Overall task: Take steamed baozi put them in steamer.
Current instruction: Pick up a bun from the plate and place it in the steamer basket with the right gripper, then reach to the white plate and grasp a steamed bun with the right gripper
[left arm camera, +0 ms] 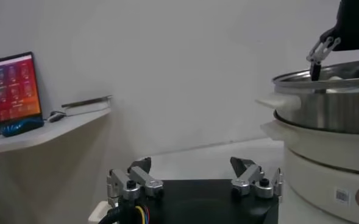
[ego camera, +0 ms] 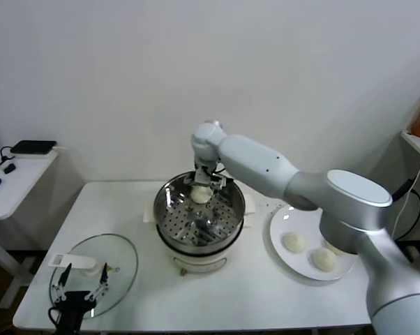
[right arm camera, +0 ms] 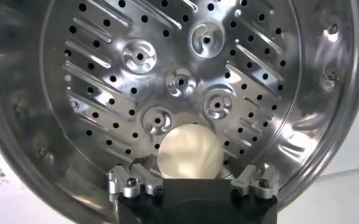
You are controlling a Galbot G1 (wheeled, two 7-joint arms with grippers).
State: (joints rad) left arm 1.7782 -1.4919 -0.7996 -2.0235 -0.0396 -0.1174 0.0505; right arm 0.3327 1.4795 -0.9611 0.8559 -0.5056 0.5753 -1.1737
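Hovering inside steamer point(ego camera: 199, 216), right hand point(ego camera: 204, 187) spread wide, fingers either side of one steamed baozi point(right arm camera: 189, 152) resting on perforated floor near far rim, not gripped. Three more baozi point(ego camera: 294, 241) sit on white plate point(ego camera: 278, 246) right of steamer. Left hand point(ego camera: 79, 288) parked open above glass lid point(ego camera: 119, 262) at surface point(ego camera: 238, 296) front-left.

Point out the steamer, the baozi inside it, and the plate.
steamer point(ego camera: 169, 209): head view, on its steel rim at the robot's left.
baozi point(right arm camera: 189, 151): right wrist view, middle of the bun's top.
plate point(ego camera: 278, 241): head view, bare white rim.
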